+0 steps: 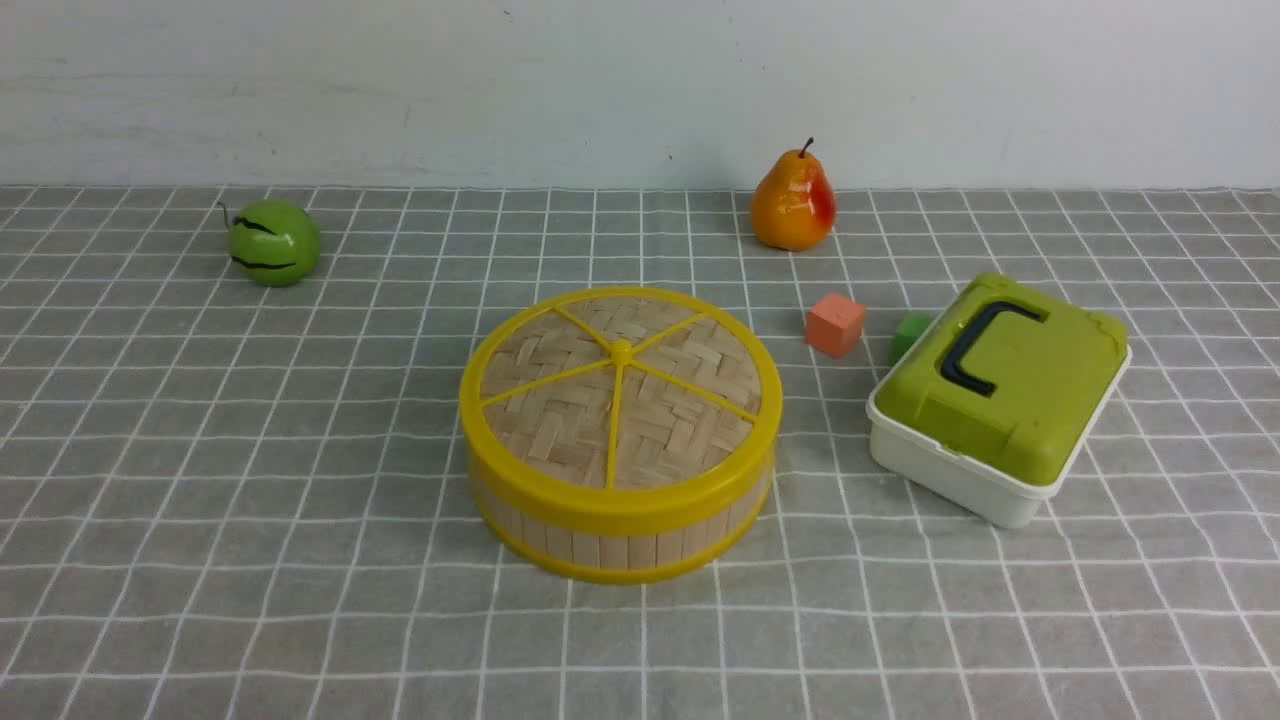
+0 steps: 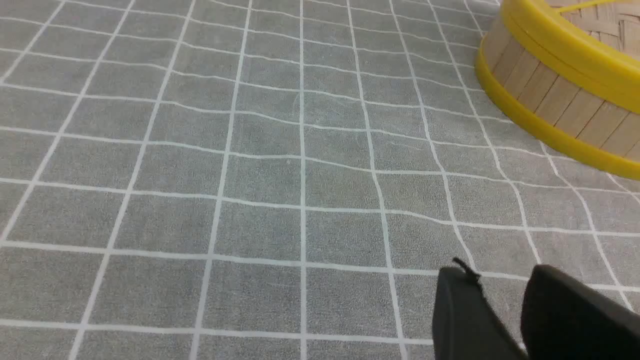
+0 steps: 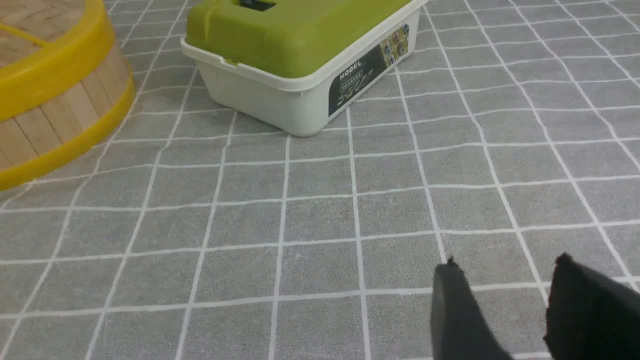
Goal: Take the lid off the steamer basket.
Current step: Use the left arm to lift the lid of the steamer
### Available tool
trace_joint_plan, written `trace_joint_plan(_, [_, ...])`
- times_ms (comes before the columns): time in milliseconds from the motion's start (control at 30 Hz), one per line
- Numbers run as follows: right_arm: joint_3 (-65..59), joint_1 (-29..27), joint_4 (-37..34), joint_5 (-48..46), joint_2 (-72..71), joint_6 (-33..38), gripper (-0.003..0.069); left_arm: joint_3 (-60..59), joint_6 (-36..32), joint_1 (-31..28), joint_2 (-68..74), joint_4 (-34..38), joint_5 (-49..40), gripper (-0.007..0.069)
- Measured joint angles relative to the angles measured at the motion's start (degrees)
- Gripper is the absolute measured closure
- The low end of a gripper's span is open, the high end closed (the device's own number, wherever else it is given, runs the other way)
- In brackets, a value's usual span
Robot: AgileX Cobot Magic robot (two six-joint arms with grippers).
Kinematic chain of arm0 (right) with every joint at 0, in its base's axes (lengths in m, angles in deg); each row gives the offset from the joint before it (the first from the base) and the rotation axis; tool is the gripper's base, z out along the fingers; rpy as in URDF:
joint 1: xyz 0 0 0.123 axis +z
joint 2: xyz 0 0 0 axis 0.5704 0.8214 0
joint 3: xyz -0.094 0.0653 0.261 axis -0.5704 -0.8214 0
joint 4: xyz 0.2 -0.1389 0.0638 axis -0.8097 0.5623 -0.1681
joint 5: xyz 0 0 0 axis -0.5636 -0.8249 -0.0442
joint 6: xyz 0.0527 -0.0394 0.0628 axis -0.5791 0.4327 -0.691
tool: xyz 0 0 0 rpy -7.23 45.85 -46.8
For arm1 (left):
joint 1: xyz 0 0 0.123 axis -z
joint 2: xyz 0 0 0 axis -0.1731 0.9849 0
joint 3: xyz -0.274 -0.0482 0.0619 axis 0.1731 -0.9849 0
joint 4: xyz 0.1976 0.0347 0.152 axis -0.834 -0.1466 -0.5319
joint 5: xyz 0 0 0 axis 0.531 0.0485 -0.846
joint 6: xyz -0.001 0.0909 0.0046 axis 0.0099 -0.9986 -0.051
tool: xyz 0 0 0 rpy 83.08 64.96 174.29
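The steamer basket (image 1: 600, 540) stands in the middle of the grey checked cloth, with pale slat walls and yellow rims. The lid (image 1: 620, 390) sits flat on top of it, woven bamboo with yellow spokes and a small centre knob. Neither arm shows in the front view. In the left wrist view my left gripper (image 2: 500, 272) hovers over bare cloth, open and empty, well short of the basket (image 2: 550, 95) and the lid's rim (image 2: 565, 45). My right gripper (image 3: 507, 262) is likewise open and empty over the cloth, far from the basket (image 3: 55, 110).
A white box with a green lid (image 1: 1000, 395) lies right of the basket, also seen as the box (image 3: 300, 100) in the right wrist view. An orange cube (image 1: 834, 324) and a green cube (image 1: 908, 334) sit behind it. A pear (image 1: 793, 200) and a green fruit (image 1: 272, 242) stand at the back.
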Motion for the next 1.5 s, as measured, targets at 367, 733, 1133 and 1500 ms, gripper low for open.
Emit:
trace_joint_plan(367, [0.0, 0.0, 0.0, 0.0, 0.0, 0.0, 0.0418, 0.0, 0.0, 0.0, 0.0, 0.0, 0.0, 0.0428])
trace_joint_plan(733, [0.0, 0.0, 0.0, 0.0, 0.0, 0.0, 0.0418, 0.0, 0.0, 0.0, 0.0, 0.0, 0.0, 0.0425])
trace_joint_plan(1133, [0.0, 0.0, 0.0, 0.0, 0.0, 0.0, 0.0418, 0.0, 0.0, 0.0, 0.0, 0.0, 0.0, 0.0414])
trace_joint_plan(1500, [0.0, 0.0, 0.0, 0.0, 0.0, 0.0, 0.0418, 0.0, 0.0, 0.0, 0.0, -0.1, 0.0, 0.0405])
